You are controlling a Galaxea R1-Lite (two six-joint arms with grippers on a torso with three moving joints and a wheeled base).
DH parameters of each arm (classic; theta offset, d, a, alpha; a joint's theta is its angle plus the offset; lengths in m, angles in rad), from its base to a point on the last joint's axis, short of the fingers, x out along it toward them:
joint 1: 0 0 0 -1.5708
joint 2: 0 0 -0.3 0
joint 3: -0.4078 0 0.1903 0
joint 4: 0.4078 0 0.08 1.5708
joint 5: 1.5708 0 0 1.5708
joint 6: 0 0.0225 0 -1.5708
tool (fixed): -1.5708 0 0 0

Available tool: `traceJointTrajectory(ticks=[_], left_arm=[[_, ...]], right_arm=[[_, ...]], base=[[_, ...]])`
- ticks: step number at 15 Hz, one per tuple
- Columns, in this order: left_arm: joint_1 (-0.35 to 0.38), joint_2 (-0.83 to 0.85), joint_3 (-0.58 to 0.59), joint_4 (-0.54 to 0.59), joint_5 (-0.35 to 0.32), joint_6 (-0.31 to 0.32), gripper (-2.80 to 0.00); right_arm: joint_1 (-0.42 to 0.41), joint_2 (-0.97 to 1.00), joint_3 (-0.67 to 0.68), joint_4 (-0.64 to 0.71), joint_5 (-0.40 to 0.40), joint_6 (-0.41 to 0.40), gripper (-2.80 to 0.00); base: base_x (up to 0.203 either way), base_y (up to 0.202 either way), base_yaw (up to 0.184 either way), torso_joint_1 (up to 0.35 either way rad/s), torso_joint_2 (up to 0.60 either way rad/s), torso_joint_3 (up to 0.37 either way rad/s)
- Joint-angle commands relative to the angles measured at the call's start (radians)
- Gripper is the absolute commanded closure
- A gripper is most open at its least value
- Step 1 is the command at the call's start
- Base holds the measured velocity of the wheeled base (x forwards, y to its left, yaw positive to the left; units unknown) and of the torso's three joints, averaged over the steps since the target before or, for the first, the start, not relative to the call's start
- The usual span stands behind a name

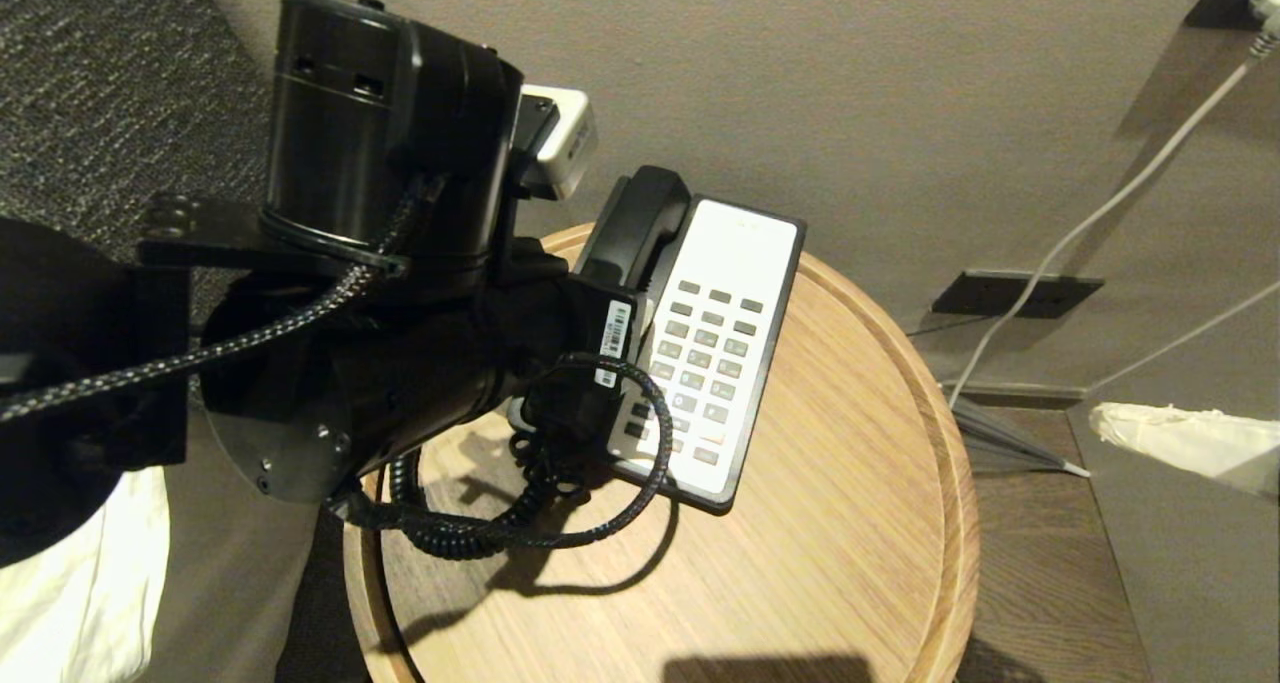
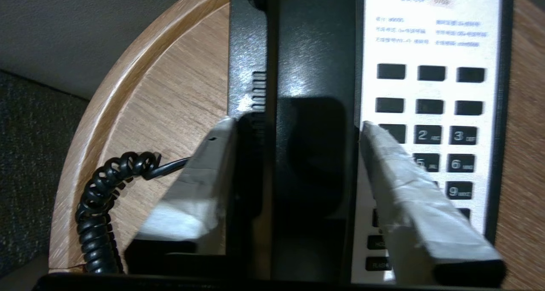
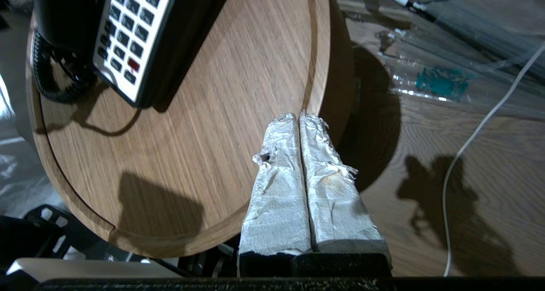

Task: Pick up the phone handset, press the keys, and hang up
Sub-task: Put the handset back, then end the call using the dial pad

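Now the left hand (image 2: 298, 127) straddles the phone handset (image 2: 313, 90), its fingers spread apart.

Round wooden table (image 1: 850, 523) with raised rim. Phone base (image 1: 745, 363) lies on its far part. Coiled cord (image 1: 470, 533) rests on the tabletop, near left of the base.

a round wooden table (image 1: 850, 563) with a raised rim stands close against a plain beige wall (image 1: 900, 83). a white cable (image 1: 1100, 213) runs down that wall past a dark wall plate (image 1: 1015, 293) to the wood floor (image 3: 489, 188). crumpled clear plastic (image 3: 443, 78) with a teal patch lies beside the table, and grey carpet (image 1: 120, 63) shows on the other side.
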Motion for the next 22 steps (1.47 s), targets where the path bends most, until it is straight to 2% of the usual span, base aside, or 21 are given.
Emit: traceJointTrajectory(ticks=[1,6,7,10,14,17,22], left_arm=[[0.001,-0.005,-0.007,0.000,0.006,0.001,-2.80],[0.001,-0.100,0.000,0.000,0.006,-0.002,-2.80],[0.000,-0.136,0.005,0.000,0.004,-0.003,0.00],[0.000,-0.273,0.061,0.001,0.000,-0.013,0.00],[0.000,-0.470,0.165,0.002,-0.003,-0.039,0.00],[0.001,-0.593,0.201,0.008,-0.006,-0.071,0.00],[0.001,-0.731,0.269,0.010,-0.007,-0.083,0.00]], right_arm=[[0.000,-0.006,0.013,0.001,-0.002,0.002,0.00],[0.000,-0.003,0.013,-0.001,0.000,0.000,0.00],[0.001,0.003,0.010,-0.001,0.001,0.000,0.00],[0.003,0.053,-0.024,-0.016,0.042,-0.002,0.00],[0.016,0.187,-0.114,-0.048,0.194,-0.002,0.00],[0.045,0.305,-0.196,-0.050,0.304,-0.005,0.00],[0.145,0.496,-0.267,-0.135,0.311,-0.007,0.00]], base=[[0.000,0.000,0.000,0.000,0.00,0.000],[0.000,0.000,0.000,0.000,0.00,0.000],[0.000,0.000,0.000,0.000,0.00,0.000],[0.000,0.000,0.000,0.000,0.00,0.000],[0.000,0.000,0.000,0.000,0.00,0.000],[0.000,0.000,0.000,0.000,0.00,0.000],[0.000,0.000,0.000,0.000,0.00,0.000]])
